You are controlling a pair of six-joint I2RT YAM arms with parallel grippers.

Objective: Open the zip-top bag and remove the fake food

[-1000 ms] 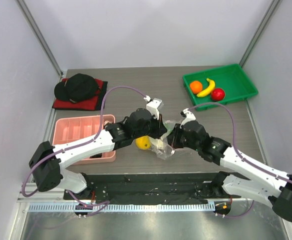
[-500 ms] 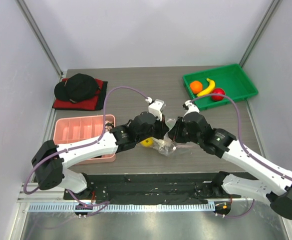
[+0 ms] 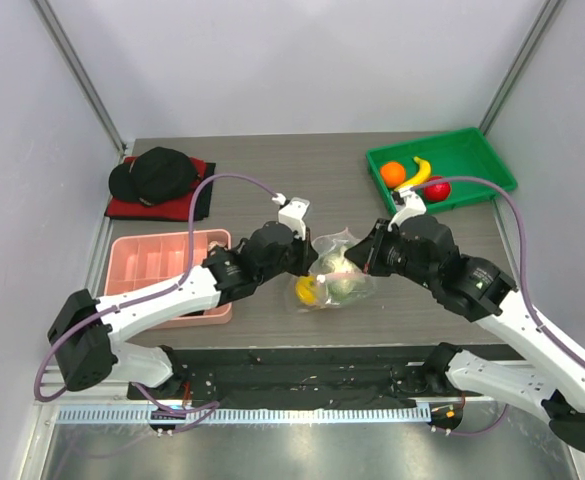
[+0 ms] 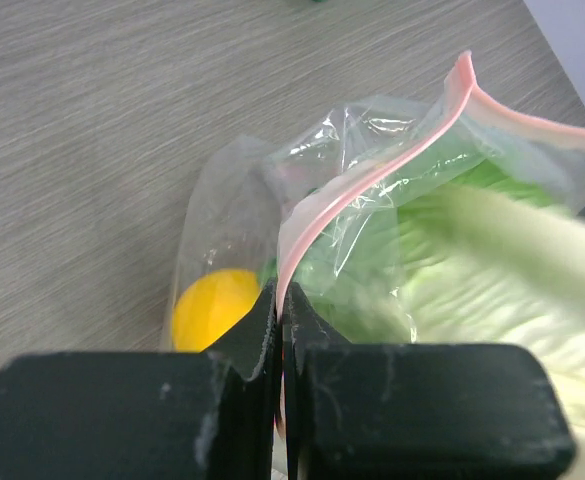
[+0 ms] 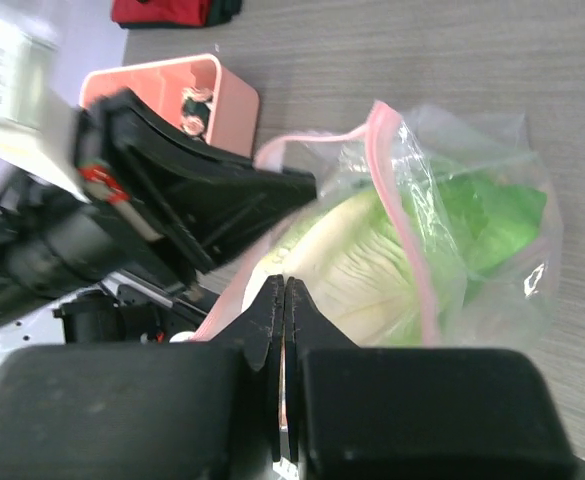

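Item: zip-top bag (image 3: 336, 252), frame centre, betw. L gripper (image 4: 280, 310) & R gripper (image 5: 284, 288). Both clamped on opp. rim sides. Mouth axis left-right. Cabbage (image 3: 344, 286), lemon (image 3: 306, 291) inside.

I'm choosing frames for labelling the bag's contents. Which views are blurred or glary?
Top external: sharp and evenly lit, only the metal strip at the bottom edge shines. Left wrist: the zip-top bag shows a crisp pink strip, but the cabbage smears at the right. Right wrist: cabbage sharp, left arm at the left edge blurred.
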